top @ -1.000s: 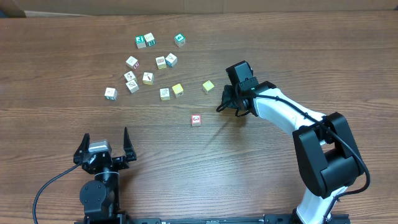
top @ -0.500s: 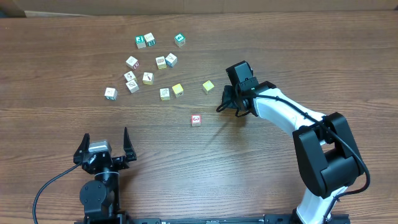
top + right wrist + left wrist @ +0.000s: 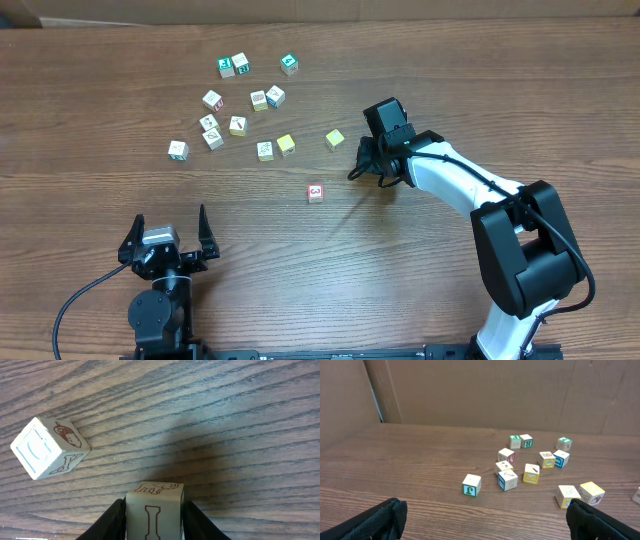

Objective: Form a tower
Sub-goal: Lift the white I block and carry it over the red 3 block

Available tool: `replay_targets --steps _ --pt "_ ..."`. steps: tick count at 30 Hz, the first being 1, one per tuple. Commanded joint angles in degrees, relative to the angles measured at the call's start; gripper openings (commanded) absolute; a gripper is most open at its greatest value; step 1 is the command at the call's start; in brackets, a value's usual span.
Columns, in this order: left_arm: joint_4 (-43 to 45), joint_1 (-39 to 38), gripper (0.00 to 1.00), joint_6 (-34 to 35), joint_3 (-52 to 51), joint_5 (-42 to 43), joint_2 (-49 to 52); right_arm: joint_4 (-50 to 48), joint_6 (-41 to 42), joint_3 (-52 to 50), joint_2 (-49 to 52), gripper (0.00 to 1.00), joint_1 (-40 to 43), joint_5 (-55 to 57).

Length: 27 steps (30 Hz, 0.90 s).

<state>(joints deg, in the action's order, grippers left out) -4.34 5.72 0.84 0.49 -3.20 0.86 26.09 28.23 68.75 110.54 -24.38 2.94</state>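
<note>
The tower is out of view; only single cubes show. My right gripper (image 3: 362,160) is shut on a pale cube (image 3: 154,519) with a brown letter I and an elephant outline, its black fingers (image 3: 112,520) pressed on both sides. That cube is hidden under the gripper in the overhead view. A pale cube with an acorn drawing (image 3: 49,448) lies just ahead to the left. A red-marked cube (image 3: 315,192) sits alone at mid-table. My left gripper (image 3: 168,228) stands open at the near edge, with nothing between its fingers (image 3: 370,520).
A yellow cube (image 3: 335,139) lies just left of the right gripper. Several loose cubes (image 3: 240,110) are scattered at the back left, also seen ahead of the left gripper as a cluster (image 3: 530,460). A cardboard wall (image 3: 495,390) stands behind the table.
</note>
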Motion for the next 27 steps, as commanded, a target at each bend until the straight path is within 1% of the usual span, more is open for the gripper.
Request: replay_targets --steps 1,6,8,12,17,23,27 --pt "0.11 -0.11 1.00 -1.29 -0.20 0.07 -0.59 -0.59 -0.22 -0.42 0.70 0.30 0.07 -0.13" --pt "0.11 -0.11 1.00 -1.29 -0.20 0.07 -0.59 0.57 -1.46 0.83 0.57 0.24 0.07 -0.11" --pt "0.11 -0.11 0.99 -1.29 -0.20 0.07 -0.59 1.05 -3.06 1.55 0.57 0.23 0.07 -0.09" --pt "0.11 -0.11 0.99 -1.29 -0.20 0.07 -0.59 2.62 -3.56 2.86 -0.07 0.23 0.07 -0.09" --pt "0.11 -0.11 1.00 -1.27 -0.20 0.07 -0.59 4.42 -6.97 4.22 -3.13 0.22 0.04 -0.09" --pt "0.11 -0.11 1.00 -1.29 -0.20 0.07 -0.59 11.91 -7.32 7.61 -8.55 0.21 -0.79 -0.61" --pt "0.11 -0.11 1.00 -1.29 -0.20 0.07 -0.59 14.38 -7.26 7.82 -11.91 0.21 -2.64 -3.74"
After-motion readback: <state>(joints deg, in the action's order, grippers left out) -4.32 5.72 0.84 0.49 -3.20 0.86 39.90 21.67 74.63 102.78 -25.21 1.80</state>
